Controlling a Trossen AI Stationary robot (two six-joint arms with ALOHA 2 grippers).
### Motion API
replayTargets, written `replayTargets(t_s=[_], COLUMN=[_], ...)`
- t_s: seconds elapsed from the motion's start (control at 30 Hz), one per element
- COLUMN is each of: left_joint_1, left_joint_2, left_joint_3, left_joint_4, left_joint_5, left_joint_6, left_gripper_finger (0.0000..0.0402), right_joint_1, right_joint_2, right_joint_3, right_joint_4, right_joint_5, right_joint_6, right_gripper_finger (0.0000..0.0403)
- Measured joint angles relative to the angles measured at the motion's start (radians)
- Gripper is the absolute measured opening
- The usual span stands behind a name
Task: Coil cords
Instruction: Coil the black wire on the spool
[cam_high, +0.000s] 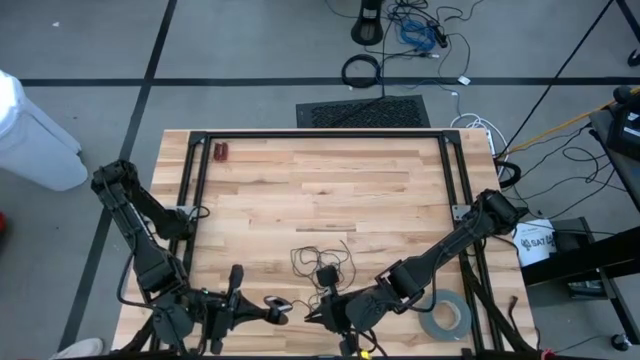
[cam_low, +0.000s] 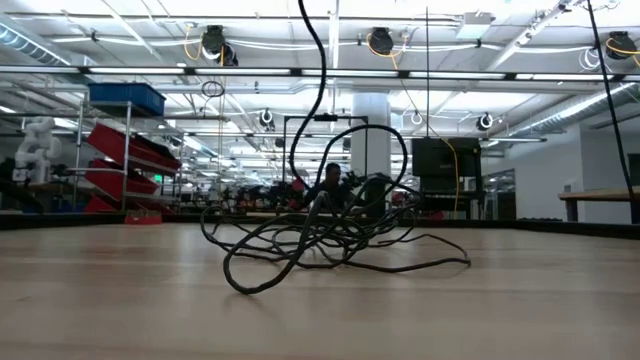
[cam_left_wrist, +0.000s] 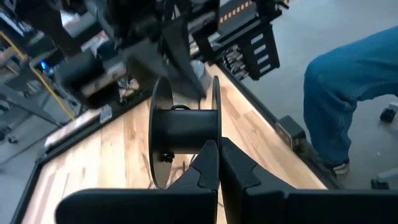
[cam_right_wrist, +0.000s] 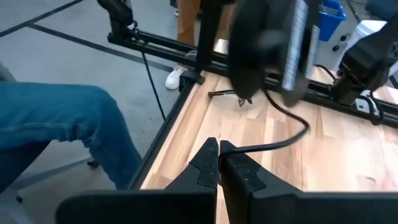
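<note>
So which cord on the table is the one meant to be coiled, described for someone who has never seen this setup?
Start at the wooden table and go to its near edge, where both arms meet. Just beyond the right tool lies the thin black cord, a loose wiry tangle on bare wood. Unlike the grey tape roll at the near right corner, it is an open scribble of strands, not a solid ring.

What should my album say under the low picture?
Loose black cord tangled on the wooden table.
</note>
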Motion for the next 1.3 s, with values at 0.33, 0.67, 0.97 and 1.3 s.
replayTargets(t_s=[0.33, 0.67, 0.97, 1.3], left_joint_1=[0.000, 0.001, 0.003, 0.015], left_joint_2=[0.000, 0.009, 0.019, 0.045], left_joint_3=[0.000, 0.000, 0.000, 0.000], left_joint_4=[0.056, 0.138, 0.187, 0.233], left_joint_5=[0.001, 0.054, 0.101, 0.160], left_joint_6=[0.042, 0.118, 0.168, 0.242], left_gripper_finger=[0.0000, 0.0000, 0.0000, 0.0000], right_joint_1=[0.000, -0.003, -0.023, -0.044], right_joint_2=[0.003, 0.003, 0.003, 0.003], right_joint_3=[0.000, 0.000, 0.000, 0.000], right_joint_4=[0.003, -0.010, -0.018, -0.033], right_joint_5=[0.001, 0.001, 0.005, -0.001], right_joint_6=[0.018, 0.018, 0.015, -0.028], right_gripper_finger=[0.0000, 0.0000, 0.0000, 0.0000])
